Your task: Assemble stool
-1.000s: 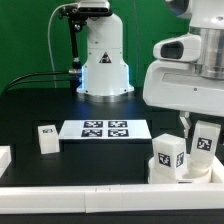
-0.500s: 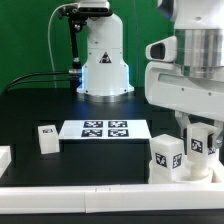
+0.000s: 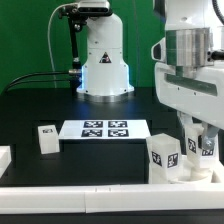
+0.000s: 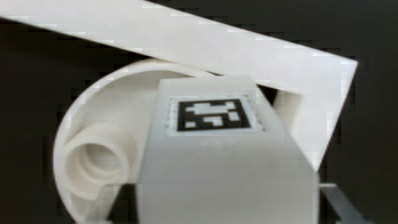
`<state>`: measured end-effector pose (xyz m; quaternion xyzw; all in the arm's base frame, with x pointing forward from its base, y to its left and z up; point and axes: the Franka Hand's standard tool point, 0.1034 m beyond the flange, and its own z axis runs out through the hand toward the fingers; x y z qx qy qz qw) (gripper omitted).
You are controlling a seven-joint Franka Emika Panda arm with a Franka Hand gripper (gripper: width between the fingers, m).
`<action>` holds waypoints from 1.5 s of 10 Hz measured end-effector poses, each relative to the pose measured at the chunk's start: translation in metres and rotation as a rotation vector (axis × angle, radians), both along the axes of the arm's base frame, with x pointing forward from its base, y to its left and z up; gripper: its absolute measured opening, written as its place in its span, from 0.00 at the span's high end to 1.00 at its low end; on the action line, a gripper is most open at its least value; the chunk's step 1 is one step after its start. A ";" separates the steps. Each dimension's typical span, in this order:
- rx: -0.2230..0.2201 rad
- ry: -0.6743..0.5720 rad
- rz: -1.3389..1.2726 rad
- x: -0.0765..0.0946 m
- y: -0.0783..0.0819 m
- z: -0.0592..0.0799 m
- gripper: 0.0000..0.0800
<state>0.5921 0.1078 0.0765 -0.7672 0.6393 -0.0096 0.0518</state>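
Note:
My gripper (image 3: 203, 135) is shut on a white stool leg (image 3: 205, 148) with a square tag and holds it upright over the round seat disc (image 3: 186, 175) at the exterior view's right front. A second tagged leg (image 3: 163, 156) stands in the seat beside it. A third leg (image 3: 46, 138) stands loose on the black table at the left. In the wrist view the held leg (image 4: 217, 150) fills the space between my fingers, over the seat disc (image 4: 121, 110), which has a round socket (image 4: 96, 160).
The marker board (image 3: 105, 129) lies flat mid-table. A long white border rail (image 3: 90, 190) runs along the front edge, with a short white piece (image 3: 4, 158) at the left; the rail also shows in the wrist view (image 4: 231, 48). The robot base (image 3: 103, 60) stands behind.
My wrist has turned with the held leg. The seat with its standing leg has shifted slightly, showing that leg's tag more.

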 end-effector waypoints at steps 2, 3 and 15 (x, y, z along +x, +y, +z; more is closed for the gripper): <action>0.092 0.014 -0.359 0.001 -0.006 -0.001 0.58; 0.124 -0.004 -0.522 0.005 -0.009 0.000 0.58; 0.076 -0.120 0.175 0.011 -0.006 0.031 0.19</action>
